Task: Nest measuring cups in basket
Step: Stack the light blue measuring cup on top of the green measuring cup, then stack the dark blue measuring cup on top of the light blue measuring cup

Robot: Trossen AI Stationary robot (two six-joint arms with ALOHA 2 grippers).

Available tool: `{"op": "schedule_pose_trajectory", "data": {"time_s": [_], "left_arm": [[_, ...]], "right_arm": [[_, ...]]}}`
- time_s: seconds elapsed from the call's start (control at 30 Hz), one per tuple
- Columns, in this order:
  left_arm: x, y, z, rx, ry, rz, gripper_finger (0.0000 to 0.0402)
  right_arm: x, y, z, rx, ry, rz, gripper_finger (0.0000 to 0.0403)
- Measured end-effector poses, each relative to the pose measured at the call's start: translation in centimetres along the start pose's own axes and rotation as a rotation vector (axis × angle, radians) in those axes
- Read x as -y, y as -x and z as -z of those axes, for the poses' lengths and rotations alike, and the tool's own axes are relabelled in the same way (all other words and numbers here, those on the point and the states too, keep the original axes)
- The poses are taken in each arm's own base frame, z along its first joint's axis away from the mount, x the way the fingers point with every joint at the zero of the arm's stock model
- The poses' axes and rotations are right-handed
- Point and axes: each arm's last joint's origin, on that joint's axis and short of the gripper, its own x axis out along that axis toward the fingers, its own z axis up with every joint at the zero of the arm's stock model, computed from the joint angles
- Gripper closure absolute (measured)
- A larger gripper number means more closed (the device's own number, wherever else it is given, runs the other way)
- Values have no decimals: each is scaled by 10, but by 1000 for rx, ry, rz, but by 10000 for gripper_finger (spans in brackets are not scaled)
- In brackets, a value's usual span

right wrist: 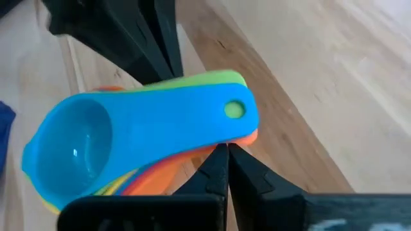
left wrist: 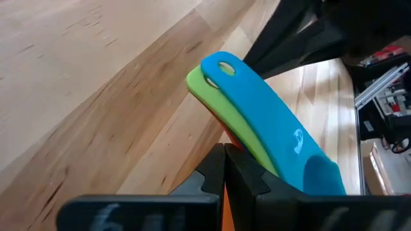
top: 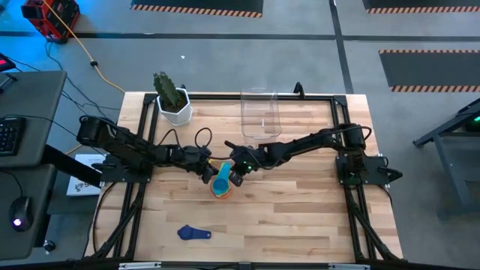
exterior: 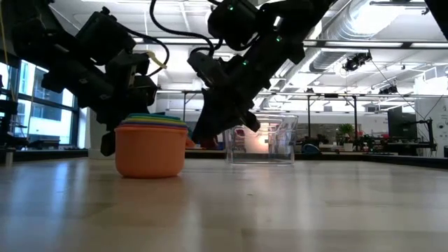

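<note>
A nested stack of measuring cups [top: 222, 184] stands on the table's middle, an orange cup [exterior: 149, 152] at the bottom and a light blue one [right wrist: 70, 147] on top. Their handles fan out a little. My left gripper [top: 207, 172] is shut at the stack's left side, and my right gripper [top: 237, 175] is shut at its right side. A dark blue cup [top: 193, 233] lies alone near the front edge. The clear basket [top: 260, 116] stands at the far edge. My left gripper has its shut fingertips [left wrist: 225, 154] against the side of the lower handles [left wrist: 231, 138], under the green and light blue ones. It comes slanting down from the table's left. My right gripper sets its shut fingertips [right wrist: 225, 154] at the orange handle's free end [right wrist: 249, 136], slanting down from the right. The stack stands upright on the table.
A white pot with a cactus [top: 174, 105] stands at the far left corner. A black cable [top: 201, 138] loops in the air over the left arm. Bare wood lies between the stack and the basket [exterior: 262, 140] and along the near right.
</note>
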Motion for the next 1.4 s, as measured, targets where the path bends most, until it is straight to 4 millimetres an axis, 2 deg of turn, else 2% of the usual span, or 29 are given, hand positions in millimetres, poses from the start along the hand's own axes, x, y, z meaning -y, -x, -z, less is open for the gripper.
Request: {"op": "schedule_pose_trajectory", "data": {"time_s": [0.17, 0.37, 0.57, 0.67, 0.73, 0.9, 1.07, 1.17, 1.27, 1.4], "left_arm": [[0, 0, 0, 0, 2, 0, 402], [-3, 3, -1, -71, -10, 25, 402], [-1, 25, -12, -130, -31, 70, 402], [6, 45, -8, -167, -62, 54, 401], [12, 59, -3, -183, -81, 44, 402], [39, 88, 27, -214, -155, 97, 401], [75, 97, 56, -220, -252, 148, 401], [103, 92, 64, -267, -399, 177, 402], [128, 77, 69, -367, -588, 180, 400], [154, 55, 72, -501, -825, 163, 371]], "right_arm": [[4, 1, -5, 20, -16, -5, 403], [9, 6, -3, -34, 9, 29, 403], [10, 42, -4, -116, 115, 123, 403], [9, 61, 7, -189, 169, 169, 403], [9, 72, 22, -237, 175, 170, 403], [17, 96, 69, -242, 46, 148, 403], [20, 109, 106, -109, -124, 37, 403], [23, 111, 117, -15, -187, -11, 403], [27, 109, 123, 25, -223, -37, 403], [28, 109, 124, 17, -210, -53, 403]]}}
